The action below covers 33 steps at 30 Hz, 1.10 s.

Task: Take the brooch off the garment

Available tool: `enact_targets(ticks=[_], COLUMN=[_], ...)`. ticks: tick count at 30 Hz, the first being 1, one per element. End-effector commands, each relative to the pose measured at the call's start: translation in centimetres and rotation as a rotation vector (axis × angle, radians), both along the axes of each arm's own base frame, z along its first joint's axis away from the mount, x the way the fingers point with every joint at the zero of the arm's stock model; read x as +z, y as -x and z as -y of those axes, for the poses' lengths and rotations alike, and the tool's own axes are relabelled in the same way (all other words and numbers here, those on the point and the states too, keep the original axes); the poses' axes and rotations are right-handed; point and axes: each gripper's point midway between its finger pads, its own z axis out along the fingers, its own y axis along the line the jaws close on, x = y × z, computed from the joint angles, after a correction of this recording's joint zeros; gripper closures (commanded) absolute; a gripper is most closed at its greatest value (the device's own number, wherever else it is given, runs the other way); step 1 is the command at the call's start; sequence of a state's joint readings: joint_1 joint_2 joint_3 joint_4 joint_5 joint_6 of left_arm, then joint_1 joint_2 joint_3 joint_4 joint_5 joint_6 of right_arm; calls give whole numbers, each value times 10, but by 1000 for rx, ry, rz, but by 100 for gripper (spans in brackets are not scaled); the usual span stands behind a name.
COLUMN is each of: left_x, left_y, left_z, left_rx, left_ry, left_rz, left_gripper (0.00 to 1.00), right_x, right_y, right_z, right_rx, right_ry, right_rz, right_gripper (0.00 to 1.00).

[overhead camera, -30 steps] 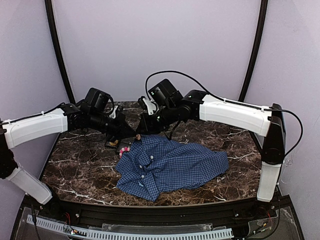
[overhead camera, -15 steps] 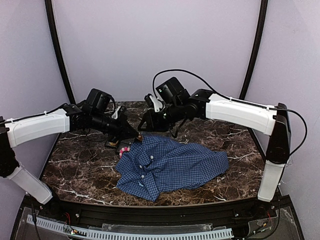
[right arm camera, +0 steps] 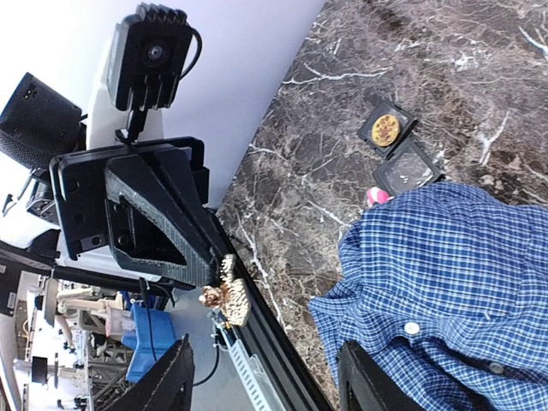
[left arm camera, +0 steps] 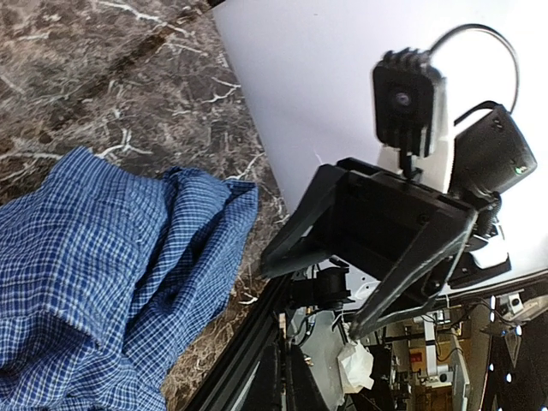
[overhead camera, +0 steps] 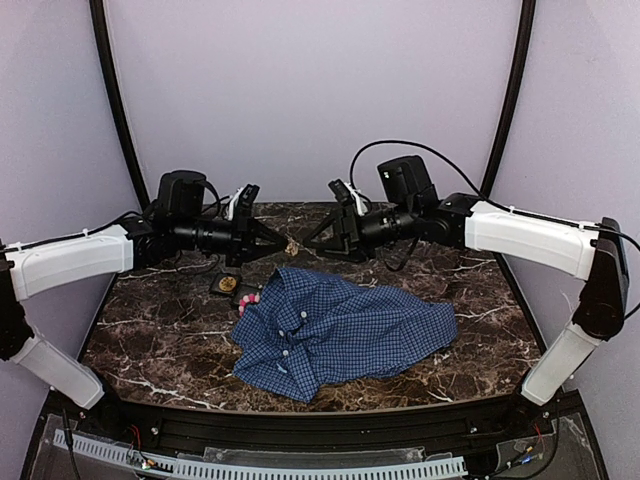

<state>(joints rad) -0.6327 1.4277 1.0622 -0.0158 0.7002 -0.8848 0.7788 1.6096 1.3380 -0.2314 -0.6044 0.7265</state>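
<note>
**Operator:** Where does the job stand?

**Arm:** The shirt (overhead camera: 340,330) lies rumpled on the table (overhead camera: 150,340), and the brooch (right arm camera: 225,295) is off it. My left gripper (right arm camera: 218,278) is pinched onto it, in the air beyond the collar. My right gripper (left arm camera: 309,301) faces it, jaws apart and empty.

**Operator:** So what next?

**Arm:** Putting it down, I think. The black tray (right arm camera: 396,150) beside the collar looks like the place. I would have to lower the left wrist over a free slot, then part the jaws gently.

**Operator:** What are you handling?

**Arm:** The table is hard, glossy dark marble with white veins. The shirt is thin, soft blue-and-white check with small white buttons. The tray is rigid with square wells, and one holds a round gold piece (right arm camera: 384,128). The brooch is tiny, gilt and knobbly, so it may slip.
</note>
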Motion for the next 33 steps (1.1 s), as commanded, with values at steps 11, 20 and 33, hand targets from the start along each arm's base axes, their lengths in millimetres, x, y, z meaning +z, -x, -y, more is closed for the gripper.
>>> enact_targets(ticks=[11, 20, 33], left_x=[48, 52, 51], left_y=[15, 16, 15], left_z=[5, 7, 9], left_rx=[-104, -121, -124], left_ry=[160, 182, 188], left_rz=[158, 162, 149], left_gripper=[99, 99, 99], right_x=[28, 29, 29], right_y=[15, 15, 15], right_z=[-19, -22, -24], right_rx=[138, 150, 153], right_ry=[-180, -212, -229], right_rz=[-26, -37, -44], right_gripper=[68, 81, 99])
